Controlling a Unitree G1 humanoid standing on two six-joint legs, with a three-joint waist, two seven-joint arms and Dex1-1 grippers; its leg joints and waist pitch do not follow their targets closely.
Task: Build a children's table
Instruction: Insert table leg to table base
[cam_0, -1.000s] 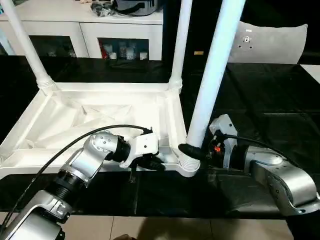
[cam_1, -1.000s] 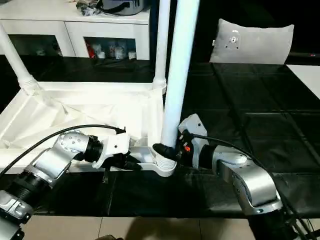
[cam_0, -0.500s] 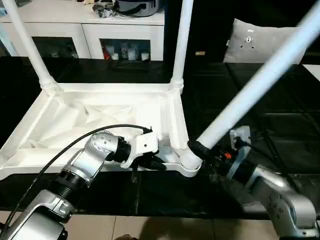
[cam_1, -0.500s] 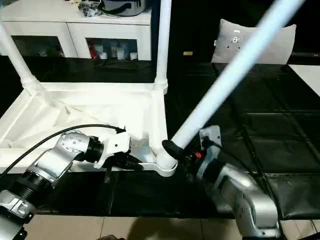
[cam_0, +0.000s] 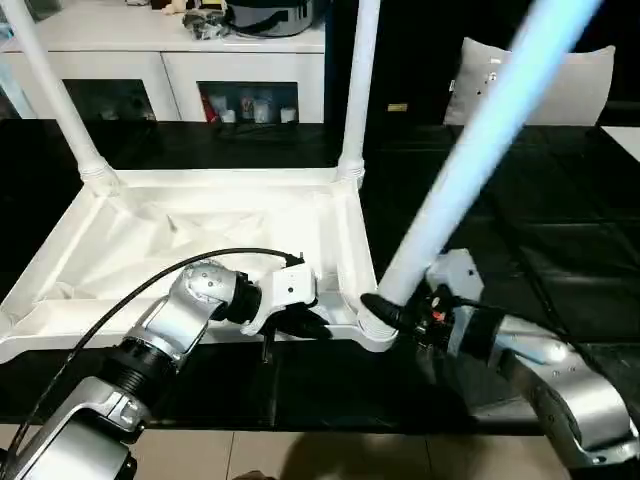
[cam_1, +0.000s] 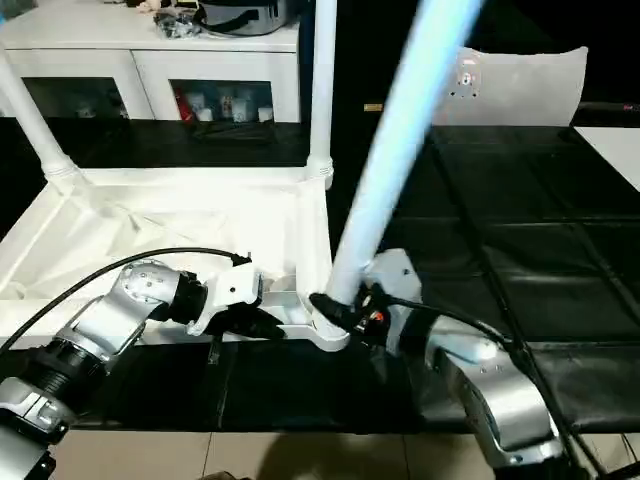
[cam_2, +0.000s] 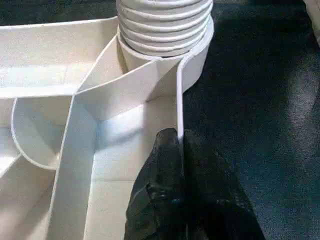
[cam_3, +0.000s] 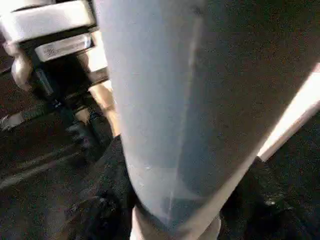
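The children's table lies upside down: a white ribbed tabletop (cam_0: 200, 240) on the black surface. Two white legs stand in its far corners, one at the left (cam_0: 55, 95) and one at the right (cam_0: 358, 90). A third leg (cam_0: 470, 150) sits in the near right corner socket (cam_2: 165, 25) and leans up to the right. My right gripper (cam_0: 385, 312) is shut on this leg's base, just above the socket; the leg (cam_3: 165, 100) fills the space between its fingers. My left gripper (cam_2: 179, 137) is shut on the tabletop's near rim, close beside that socket.
A white cabinet with glass doors (cam_0: 200, 70) stands behind the work. A grey-white cushion-like panel (cam_0: 560, 85) leans at the back right. Black matting (cam_0: 540, 220) covers the surface to the right. The surface's near edge meets the pale floor (cam_0: 300, 455).
The near right leg went from almost upright to a strong lean to the right, then swung partly back up. My right arm moved with it. The left gripper kept its hold.
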